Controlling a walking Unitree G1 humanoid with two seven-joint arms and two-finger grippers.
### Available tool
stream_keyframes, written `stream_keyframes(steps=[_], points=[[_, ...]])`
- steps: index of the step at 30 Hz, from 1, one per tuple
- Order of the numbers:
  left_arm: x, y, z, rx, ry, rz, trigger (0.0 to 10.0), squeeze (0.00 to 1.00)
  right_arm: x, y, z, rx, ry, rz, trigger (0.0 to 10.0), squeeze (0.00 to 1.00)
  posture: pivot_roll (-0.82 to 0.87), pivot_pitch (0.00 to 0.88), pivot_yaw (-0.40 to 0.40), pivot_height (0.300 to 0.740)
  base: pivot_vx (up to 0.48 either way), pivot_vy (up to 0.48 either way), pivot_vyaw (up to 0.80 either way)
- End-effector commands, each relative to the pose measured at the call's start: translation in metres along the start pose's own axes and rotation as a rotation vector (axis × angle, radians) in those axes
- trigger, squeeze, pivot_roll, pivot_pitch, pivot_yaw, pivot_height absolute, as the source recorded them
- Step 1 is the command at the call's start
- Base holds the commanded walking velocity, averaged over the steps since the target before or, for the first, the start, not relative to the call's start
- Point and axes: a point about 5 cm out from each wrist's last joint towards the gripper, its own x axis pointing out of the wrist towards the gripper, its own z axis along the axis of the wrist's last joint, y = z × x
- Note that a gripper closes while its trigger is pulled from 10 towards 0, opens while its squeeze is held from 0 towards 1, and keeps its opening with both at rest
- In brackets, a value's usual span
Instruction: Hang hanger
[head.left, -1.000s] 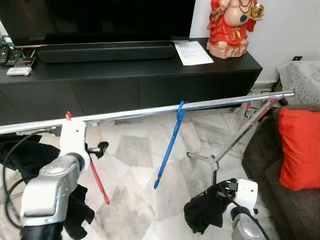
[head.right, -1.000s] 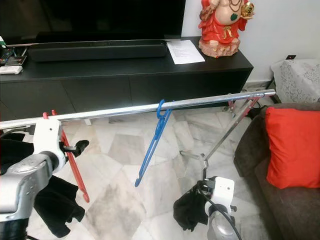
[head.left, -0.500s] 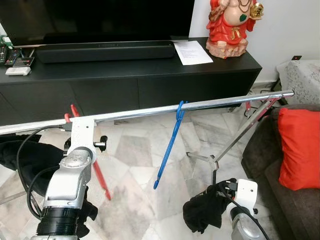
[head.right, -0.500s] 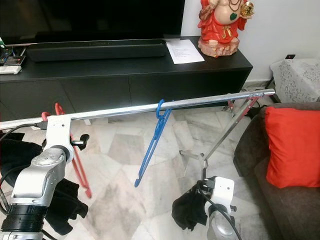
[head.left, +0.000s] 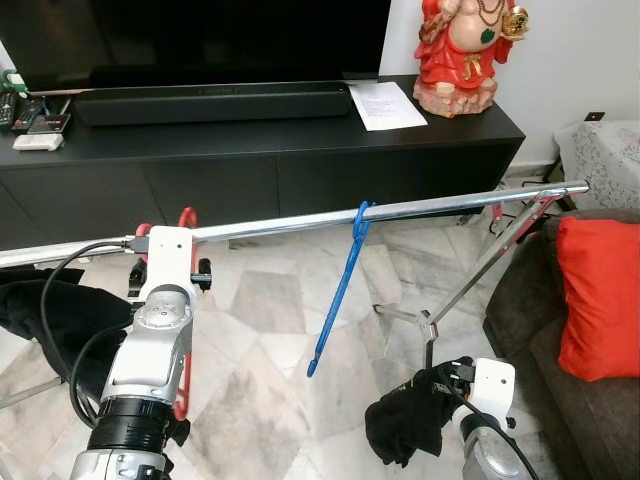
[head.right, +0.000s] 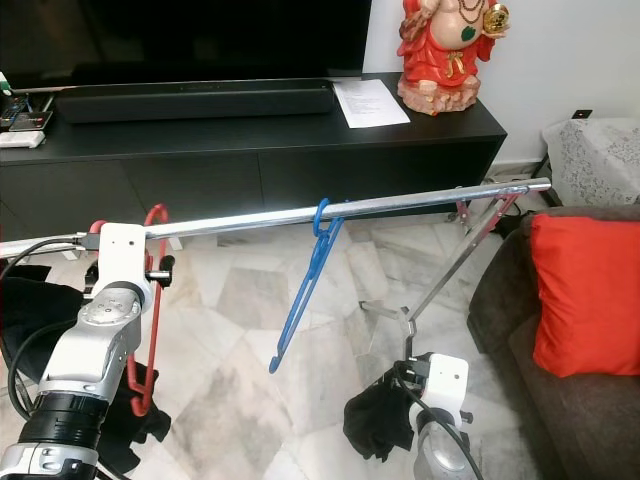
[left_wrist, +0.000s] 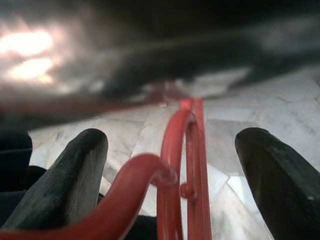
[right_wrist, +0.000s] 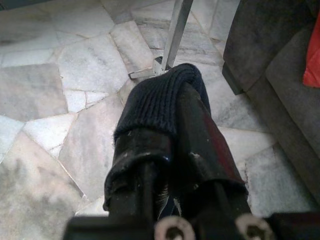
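We've got the left gripper (left_wrist: 170, 165) raised to the silver rail (head.left: 430, 208), fingers (left_wrist: 65, 175) spread wide on either side of the red hanger (head.right: 152, 300), whose hook sits at the rail's left stretch, though we can't tell if it's fully seated over the bar. A blue hanger (head.left: 340, 290) hangs mid-rail, well apart from the red one, over the marble floor (head.left: 270, 300) in front of the black TV console (head.left: 300, 150). Our right gripper (right_wrist: 170, 150) is low by the rack's foot, clamped on a dark knit garment (right_wrist: 160, 100), near the sofa with the red cushion (head.left: 598, 295).
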Motion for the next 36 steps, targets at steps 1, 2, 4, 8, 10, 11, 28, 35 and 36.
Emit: stream_keyframes(steps=[1,2,4,8,10,11,28,35,36], points=[[0.003,0.001,-0.004,-0.014,0.002,0.004,10.0,0.00,-0.003,-0.003,-0.004,0.000,0.009,-0.009,10.0,0.00,-0.03,0.199,-0.047,0.740,0.000,0.000,0.00],[0.003,0.001,-0.004,-0.014,0.002,0.004,10.0,0.00,-0.003,-0.003,-0.004,0.000,0.009,-0.009,10.0,0.00,-0.03,0.199,-0.047,0.740,0.000,0.000,0.00],[0.004,0.001,-0.003,-0.027,-0.004,-0.008,10.0,0.00,-0.003,-0.003,-0.004,0.001,0.009,-0.009,10.0,0.00,-0.03,0.199,-0.046,0.740,0.000,0.000,0.00],[0.008,0.007,-0.006,-0.067,0.011,-0.025,10.0,0.00,-0.003,-0.003,-0.004,0.002,0.009,-0.010,10.0,0.00,-0.03,0.198,-0.045,0.740,0.000,0.000,0.00],[0.010,0.012,-0.009,-0.088,0.018,-0.021,6.8,0.00,-0.003,-0.003,-0.004,0.001,0.009,-0.010,10.0,0.00,-0.03,0.198,-0.045,0.740,0.000,0.000,0.00],[0.011,0.015,-0.010,-0.107,0.022,-0.019,6.0,0.00,-0.003,-0.003,-0.004,0.002,0.009,-0.010,10.0,0.00,-0.03,0.198,-0.045,0.740,0.000,0.000,0.00],[0.007,0.020,-0.001,-0.199,-0.001,-0.247,10.0,0.00,-0.003,-0.004,-0.005,-0.004,0.017,-0.003,10.0,0.00,-0.03,0.194,-0.051,0.740,0.000,0.000,0.00],[0.000,0.017,0.013,-0.200,-0.015,-0.349,10.0,0.00,-0.003,-0.004,-0.005,-0.005,0.017,-0.003,10.0,0.00,-0.03,0.196,-0.054,0.740,0.000,0.000,0.00],[-0.003,0.016,0.017,-0.163,-0.024,-0.379,10.0,0.00,-0.003,-0.004,-0.005,-0.006,0.017,-0.003,10.0,0.00,-0.03,0.196,-0.054,0.740,0.000,0.000,0.00]])
